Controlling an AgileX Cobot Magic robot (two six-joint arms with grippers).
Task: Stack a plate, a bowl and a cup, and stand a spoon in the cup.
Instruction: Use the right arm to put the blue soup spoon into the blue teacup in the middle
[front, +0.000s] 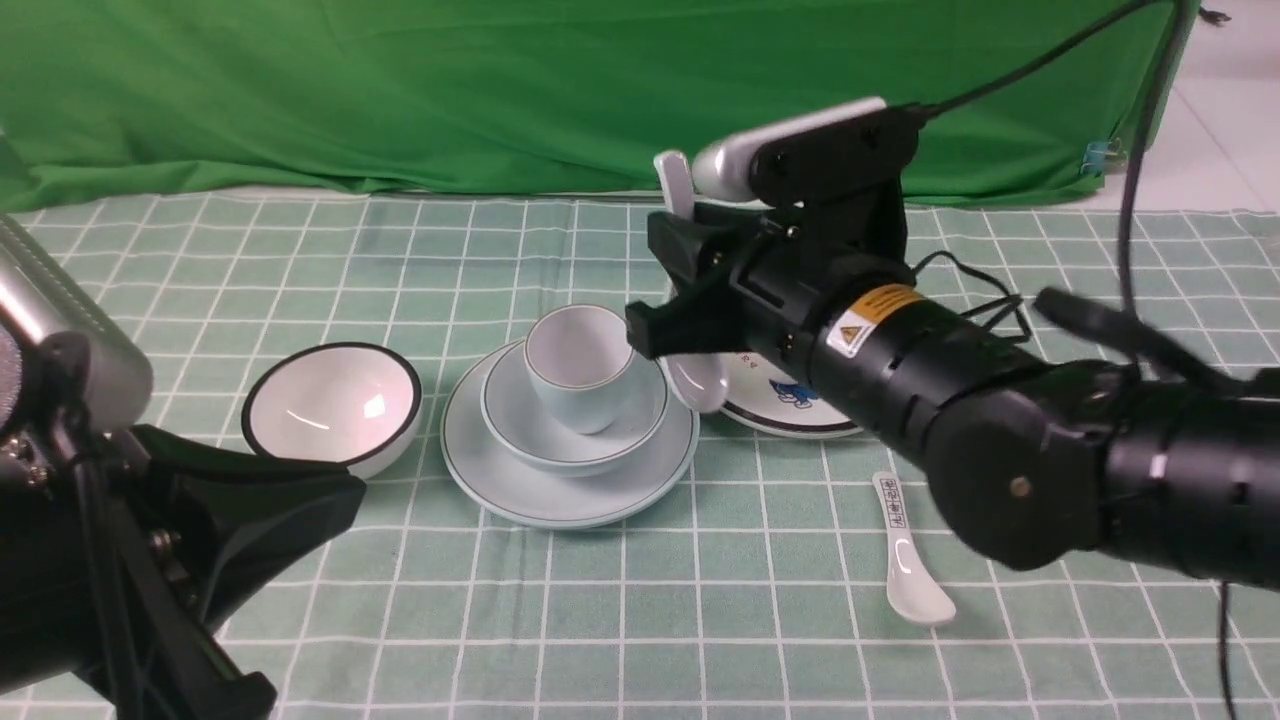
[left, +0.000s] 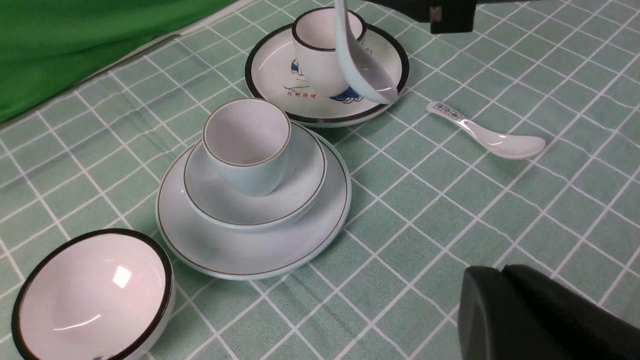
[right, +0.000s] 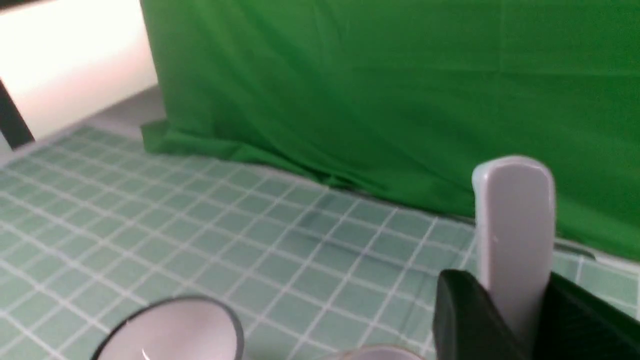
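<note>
Right jaws: clamped on the spoon, handle up, bowl end down
Long axis: near upright
Cup: mouth up in the bowl on the plate, just left of the spoon
Left jaws: closed, apart from the stack
Nearer arm: right
Likely move: leftward, then lower

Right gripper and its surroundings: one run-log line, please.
right gripper: shut on plain white soup spoon, upright | pale blue cup, bowl, plate: stacked | spoon: not in cup
</note>
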